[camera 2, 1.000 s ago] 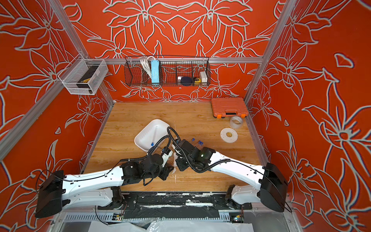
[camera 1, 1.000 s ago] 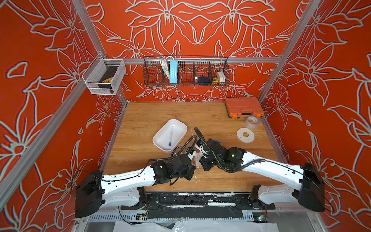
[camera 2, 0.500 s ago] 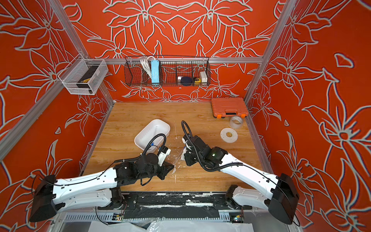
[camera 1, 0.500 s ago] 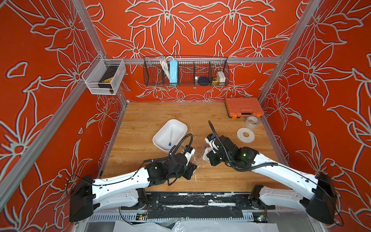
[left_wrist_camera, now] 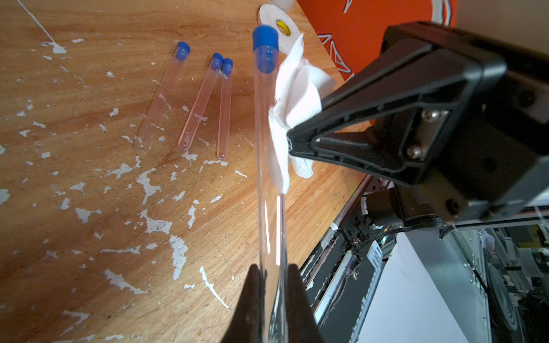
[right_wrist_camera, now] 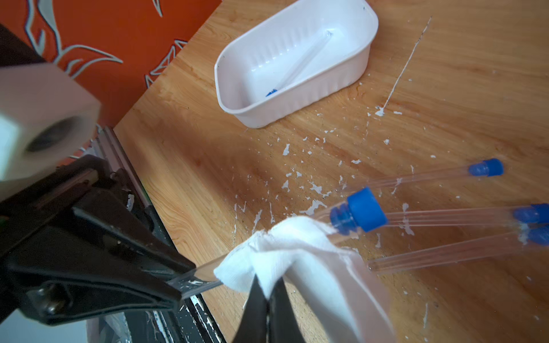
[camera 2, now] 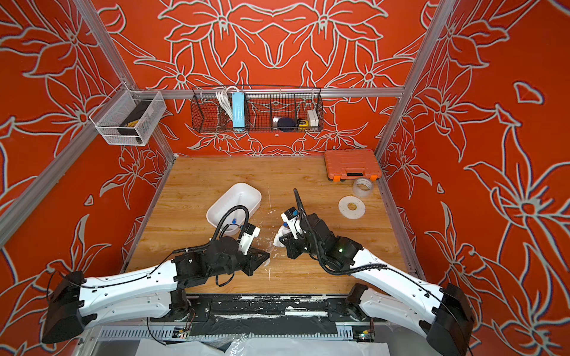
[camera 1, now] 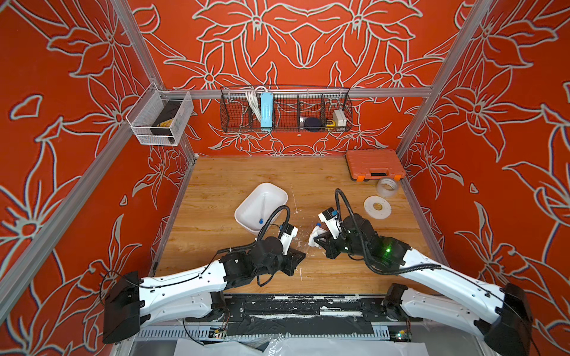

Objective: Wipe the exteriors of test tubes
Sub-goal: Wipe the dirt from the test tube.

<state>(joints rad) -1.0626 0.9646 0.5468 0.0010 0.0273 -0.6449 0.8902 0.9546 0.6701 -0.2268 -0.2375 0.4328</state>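
Being clamped by left gripper (left_wrist_camera: pixel 273 276) near white plastic tray (right_wrist_camera: pixel 312 101): clear blue-capped test tube (left_wrist_camera: pixel 267 133), touched by right gripper (right_wrist_camera: pixel 266 285)'s pinched white tissue (right_wrist_camera: pixel 297 237).

Right pincer (camera 1: pixel 320 239) grips white tissue (camera 1: pixel 312 241); one test tube (camera 1: pixel 264 206) lies in tray (camera 1: pixel 279 194).

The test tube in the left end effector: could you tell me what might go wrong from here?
The test tube is pinched only at its bottom end by the left end effector, so a push from the tissue could lever it loose. A drop could scatter the three tubes on the table.
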